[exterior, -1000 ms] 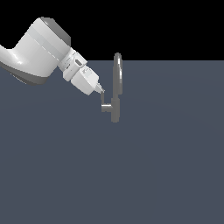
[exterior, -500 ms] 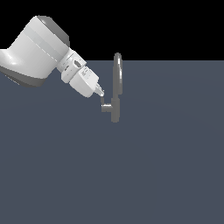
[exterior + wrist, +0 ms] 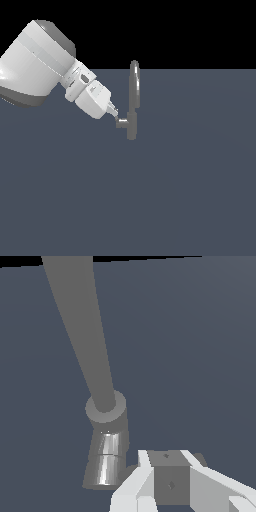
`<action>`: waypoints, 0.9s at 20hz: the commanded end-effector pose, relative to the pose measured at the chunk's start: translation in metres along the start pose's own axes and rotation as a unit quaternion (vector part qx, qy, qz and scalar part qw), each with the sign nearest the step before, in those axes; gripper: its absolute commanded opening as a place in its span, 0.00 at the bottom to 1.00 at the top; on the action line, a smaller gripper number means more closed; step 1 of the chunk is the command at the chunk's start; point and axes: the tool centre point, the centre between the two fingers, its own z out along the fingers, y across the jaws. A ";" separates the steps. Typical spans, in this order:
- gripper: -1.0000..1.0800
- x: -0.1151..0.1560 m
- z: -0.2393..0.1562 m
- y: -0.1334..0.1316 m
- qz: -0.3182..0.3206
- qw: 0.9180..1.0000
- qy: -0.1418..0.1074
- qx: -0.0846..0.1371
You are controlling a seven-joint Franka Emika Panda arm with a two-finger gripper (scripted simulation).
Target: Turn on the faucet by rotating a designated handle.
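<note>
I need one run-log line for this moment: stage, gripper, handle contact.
stage: turning handle | gripper: at handle stub, contact unclear, jaws unclear | faucet: upright, handle partly turned

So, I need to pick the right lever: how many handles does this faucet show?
1. The handle juts from the faucet body toward the exterior view's left, at the gripper tips. Another could be hidden behind the body.

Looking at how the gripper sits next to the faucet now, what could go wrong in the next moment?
1. The gripper tips meet only the end of the handle, so they might slip off when they push.
2. The tall spout rises very near the gripper; a wide swing could hit it instead.
3. In the wrist view the fingers cover the handle, so contact is hard to confirm from there.
</note>
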 end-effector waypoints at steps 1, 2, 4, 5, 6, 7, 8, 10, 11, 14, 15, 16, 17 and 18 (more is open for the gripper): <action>0.00 -0.004 0.004 0.004 -0.001 1.000 0.002 -0.001; 0.00 -0.007 0.008 0.007 -0.001 1.000 0.002 -0.002; 0.00 -0.013 0.016 0.013 -0.001 1.000 0.002 -0.004; 0.00 -0.016 0.020 0.016 -0.001 1.000 0.002 -0.006; 0.00 -0.019 0.024 0.019 -0.001 1.000 0.002 -0.007; 0.00 -0.022 0.028 0.022 -0.001 1.000 0.002 -0.008; 0.00 -0.025 0.032 0.026 -0.001 1.000 0.003 -0.009; 0.00 -0.032 0.040 0.032 -0.001 1.000 0.003 -0.011; 0.00 -0.032 0.040 0.032 -0.001 1.000 0.003 -0.011; 0.00 -0.034 0.033 0.021 0.000 1.000 0.001 0.001; 0.00 -0.037 0.037 0.021 0.000 1.000 0.001 0.000; 0.00 -0.041 0.042 0.021 0.000 1.000 0.001 -0.002; 0.00 -0.044 0.046 0.021 0.000 1.000 0.001 -0.003; 0.00 -0.047 0.050 0.021 0.000 1.000 0.002 -0.004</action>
